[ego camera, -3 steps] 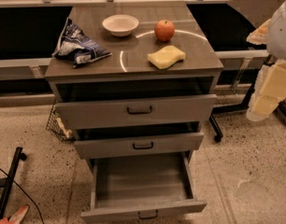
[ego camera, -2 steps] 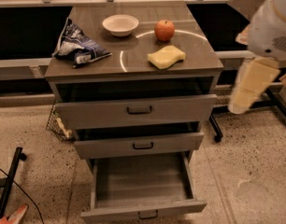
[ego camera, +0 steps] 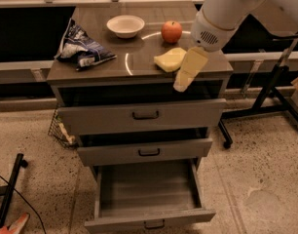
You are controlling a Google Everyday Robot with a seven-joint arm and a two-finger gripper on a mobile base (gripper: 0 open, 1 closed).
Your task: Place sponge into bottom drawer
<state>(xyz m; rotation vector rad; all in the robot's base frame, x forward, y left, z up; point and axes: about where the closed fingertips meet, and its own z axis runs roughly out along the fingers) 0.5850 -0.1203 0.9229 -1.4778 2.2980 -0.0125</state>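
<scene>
The pale yellow sponge (ego camera: 168,59) lies flat on the right front of the grey cabinet top, just in front of the red apple (ego camera: 172,31). My gripper (ego camera: 182,83) hangs from the white arm (ego camera: 222,13) at the cabinet's front right edge, right beside the sponge and pointing down and to the left. It holds nothing that I can see. The bottom drawer (ego camera: 148,188) is pulled out wide, with a bare grey wood-grain floor and a small dark handle on its front.
A white bowl (ego camera: 125,25) and a crumpled blue chip bag (ego camera: 82,48) sit on the cabinet top. The top drawer (ego camera: 144,115) and middle drawer (ego camera: 148,151) stand slightly ajar. A black stand (ego camera: 266,94) is at the right, a wire basket (ego camera: 59,129) at the left.
My arm has swung in from the right edge of the view to the cabinet's front right corner, bringing the gripper next to the sponge. The sponge and drawers have not moved.
</scene>
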